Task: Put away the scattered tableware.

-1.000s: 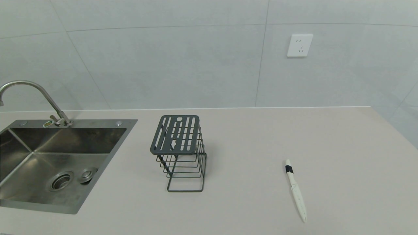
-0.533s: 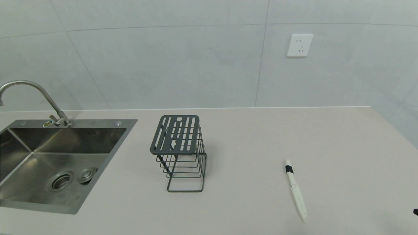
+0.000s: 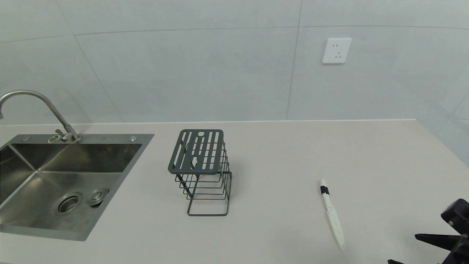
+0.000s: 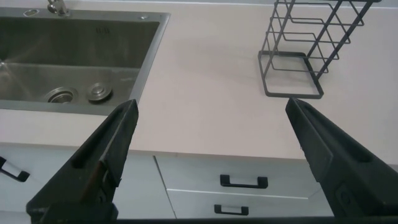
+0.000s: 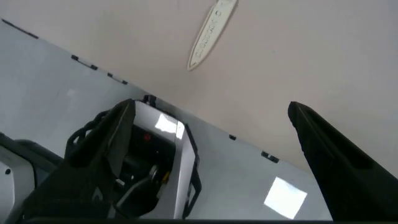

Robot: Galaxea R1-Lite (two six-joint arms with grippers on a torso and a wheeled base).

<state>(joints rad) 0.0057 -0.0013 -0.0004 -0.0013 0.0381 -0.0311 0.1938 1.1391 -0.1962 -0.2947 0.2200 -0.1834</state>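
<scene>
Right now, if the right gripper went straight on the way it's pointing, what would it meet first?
Most likely the white knife, lying on the counter straight ahead between the open fingers of the right gripper. Nothing else shows in that line, though the gripper's height over the counter is unclear.

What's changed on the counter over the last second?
The right pincer has come into the head view at the lower right, open, short of the knife and holding nothing. The knife, the rack and the sink stayed put.

White knife [image 3: 331,213] — lying flat, right of rack [image 3: 194,170]
</scene>
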